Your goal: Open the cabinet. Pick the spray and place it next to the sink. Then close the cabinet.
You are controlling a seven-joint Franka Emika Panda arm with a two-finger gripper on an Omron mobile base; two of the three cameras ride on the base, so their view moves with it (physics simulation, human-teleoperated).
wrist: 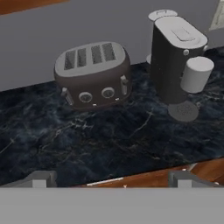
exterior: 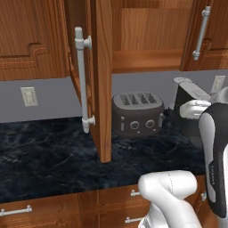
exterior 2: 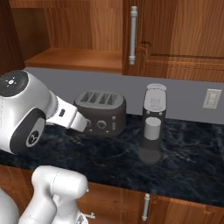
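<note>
The cabinet stands open: its door (exterior: 103, 80) is swung out edge-on over the counter, silver bar handle (exterior: 81, 80) facing left. The wooden shelf (exterior: 147, 60) inside is bare where I can see it, as it is in the right base view (exterior 2: 74, 59). The spray and the sink are out of view. My gripper (wrist: 113, 179) hangs over the counter's front edge, looking down at the toaster. It is open, its fingertips (wrist: 41, 178) far apart with nothing between them.
A dark four-slot toaster (wrist: 94, 74) sits against the wall on the black marble counter (wrist: 109, 140), with a coffee machine (wrist: 175, 57) to its right. A closed cabinet door with a bar handle (exterior 2: 133, 35) hangs right of the open one. Drawers (exterior: 15, 211) run below the counter.
</note>
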